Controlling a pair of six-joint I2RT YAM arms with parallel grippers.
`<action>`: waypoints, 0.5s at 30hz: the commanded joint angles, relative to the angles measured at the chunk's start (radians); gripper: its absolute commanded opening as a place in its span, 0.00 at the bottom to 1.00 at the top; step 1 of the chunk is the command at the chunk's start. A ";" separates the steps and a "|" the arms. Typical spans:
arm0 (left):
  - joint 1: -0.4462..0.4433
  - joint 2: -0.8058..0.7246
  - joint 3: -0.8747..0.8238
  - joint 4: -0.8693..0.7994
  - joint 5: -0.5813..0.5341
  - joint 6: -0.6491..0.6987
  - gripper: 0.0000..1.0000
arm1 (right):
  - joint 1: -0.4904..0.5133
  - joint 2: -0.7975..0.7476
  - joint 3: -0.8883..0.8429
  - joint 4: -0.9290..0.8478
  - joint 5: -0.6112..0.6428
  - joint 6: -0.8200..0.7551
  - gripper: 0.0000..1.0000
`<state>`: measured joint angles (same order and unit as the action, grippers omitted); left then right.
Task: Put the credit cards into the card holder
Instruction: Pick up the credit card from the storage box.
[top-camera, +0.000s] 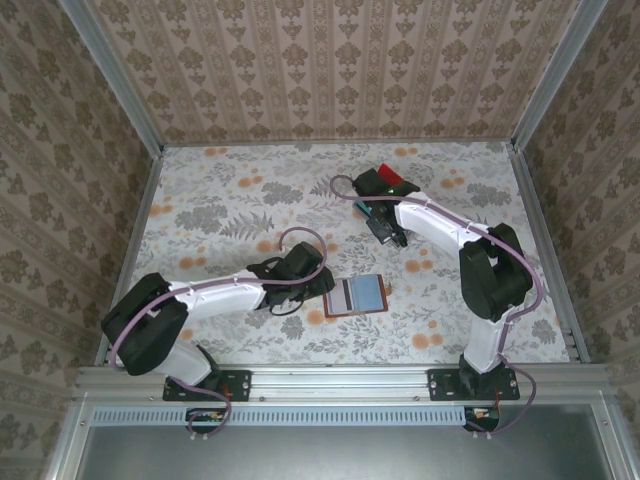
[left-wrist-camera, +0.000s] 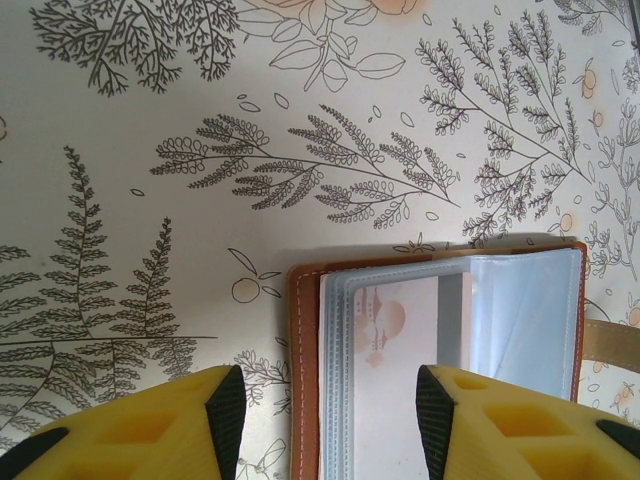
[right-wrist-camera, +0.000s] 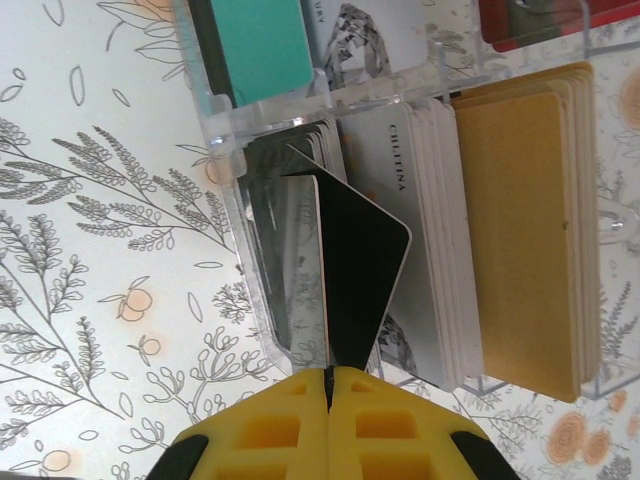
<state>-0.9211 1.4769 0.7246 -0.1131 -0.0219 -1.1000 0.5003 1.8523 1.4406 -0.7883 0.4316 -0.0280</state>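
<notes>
Currently the card holder (top-camera: 357, 297) lies open on the worktop (top-camera: 220, 200), near the middle of its near edge. The left tool (left-wrist-camera: 330, 402) hovers over the holder's left edge, jaws apart, gripping nothing. Toward the far edge, the right tool (right-wrist-camera: 328, 385) is closed on 1 dark credit card (right-wrist-camera: 360, 270), at a clear rack (right-wrist-camera: 232, 140) of cards.

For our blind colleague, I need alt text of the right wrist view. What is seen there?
The right gripper is shut on the edge of a dark card, at a clear plastic rack holding stacks of cards. The rack stands on a flower-patterned table.
</notes>
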 joint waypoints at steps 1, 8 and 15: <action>0.003 0.010 0.027 -0.011 0.013 0.028 0.51 | -0.008 -0.018 0.011 0.009 -0.027 -0.017 0.00; 0.002 0.007 0.020 -0.011 0.010 0.025 0.51 | -0.014 0.036 0.030 0.001 -0.043 -0.016 0.00; 0.002 -0.001 0.010 -0.010 0.008 0.022 0.51 | -0.016 0.024 0.036 -0.008 -0.079 0.000 0.00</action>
<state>-0.9211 1.4776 0.7246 -0.1127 -0.0189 -1.0981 0.4904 1.8790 1.4467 -0.7677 0.3710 -0.0376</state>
